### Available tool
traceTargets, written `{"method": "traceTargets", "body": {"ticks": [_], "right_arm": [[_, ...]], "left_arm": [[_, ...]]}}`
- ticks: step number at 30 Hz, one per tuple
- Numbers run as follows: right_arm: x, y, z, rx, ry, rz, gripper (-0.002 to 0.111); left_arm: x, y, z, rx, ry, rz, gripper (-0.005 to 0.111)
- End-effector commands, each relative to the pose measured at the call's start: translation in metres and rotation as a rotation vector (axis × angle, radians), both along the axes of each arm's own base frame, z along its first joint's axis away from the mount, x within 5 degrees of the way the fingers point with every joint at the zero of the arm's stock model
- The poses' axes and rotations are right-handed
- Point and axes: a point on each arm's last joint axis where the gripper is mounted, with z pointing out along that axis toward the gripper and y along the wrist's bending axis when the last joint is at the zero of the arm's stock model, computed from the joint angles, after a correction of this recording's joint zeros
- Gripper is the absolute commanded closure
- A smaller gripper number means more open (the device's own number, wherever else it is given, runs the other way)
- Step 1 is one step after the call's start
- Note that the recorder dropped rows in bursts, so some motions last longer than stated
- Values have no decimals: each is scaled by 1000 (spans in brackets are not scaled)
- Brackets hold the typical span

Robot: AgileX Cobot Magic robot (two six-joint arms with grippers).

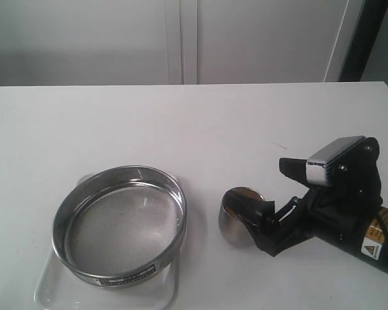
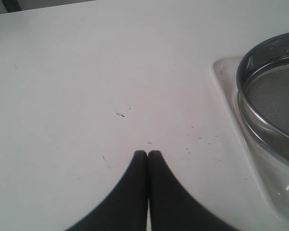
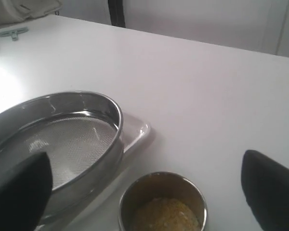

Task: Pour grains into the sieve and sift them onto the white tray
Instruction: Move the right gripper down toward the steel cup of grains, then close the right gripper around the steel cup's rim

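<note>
The sieve [image 1: 119, 223] is a wide metal ring with a mesh bottom and rests on the white tray [image 1: 52, 290] at the front left. Its mesh looks bare. To its right stands a small steel cup [image 1: 236, 216] holding the golden grains [image 3: 166, 214]. My right gripper [image 1: 276, 185] is open wide. In the right wrist view its fingers stand apart on either side of the cup, touching nothing [image 3: 144, 163]. My left gripper [image 2: 148, 154] is shut and empty over bare table, beside the sieve [image 2: 274, 96] and the tray's corner [image 2: 226, 82]. The exterior view does not show the left gripper.
The white table [image 1: 200, 129] runs back to a pale wall with cabinet doors. Small dark specks [image 2: 120, 114] lie on the table near the left gripper. The tray's rim [image 3: 135, 130] shows between the sieve [image 3: 111, 144] and the cup.
</note>
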Motion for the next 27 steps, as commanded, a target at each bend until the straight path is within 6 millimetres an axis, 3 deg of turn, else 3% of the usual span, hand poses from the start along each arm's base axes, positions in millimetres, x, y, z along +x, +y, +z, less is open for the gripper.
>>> {"method": "traceTargets", "body": {"ticks": [1,7,27], "right_arm": [[10,3,-11,-40,14,0,5],[23,7,-28,-71,16,1,5],[41,15,-46,-103,33,21,5]], "left_arm": [[0,-1,-1,-18,6,-3,107],[0,-1,-1,-18,6,-3,107],[0,-1,-1,-18,6,-3,107]]}}
